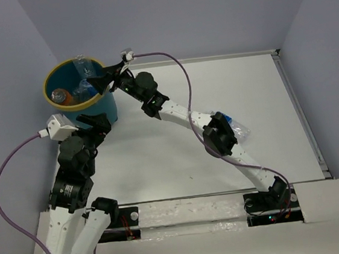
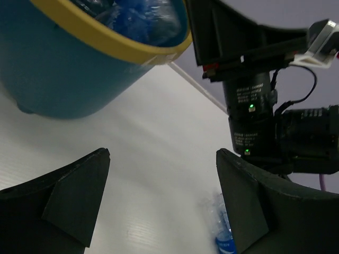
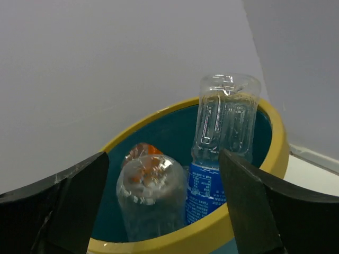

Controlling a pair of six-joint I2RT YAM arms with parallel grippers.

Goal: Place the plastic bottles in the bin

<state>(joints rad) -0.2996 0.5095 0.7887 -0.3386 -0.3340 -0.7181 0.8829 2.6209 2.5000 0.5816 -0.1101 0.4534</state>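
The teal bin [image 1: 104,106] with a yellow rim stands at the back left of the table. Several plastic bottles lie inside it: an orange one [image 1: 59,96] and clear ones [image 1: 83,67]. My right gripper [image 1: 101,79] is open at the bin's right rim. Its wrist view looks past the gripper [image 3: 161,180] into the bin [image 3: 241,214] at a blue-labelled clear bottle [image 3: 222,132], another clear bottle [image 3: 153,196] and the orange one [image 3: 143,151]. My left gripper [image 1: 99,125] is open and empty in front of the bin, high above the table. One clear blue-labelled bottle [image 1: 235,126] lies on the table, partly under the right arm.
The right arm [image 2: 254,106] stretches across the table from the near right to the bin. The table bottle also shows low in the left wrist view [image 2: 225,238]. Grey walls close in the table on the left, back and right. A purple cable [image 1: 168,60] loops above the right arm.
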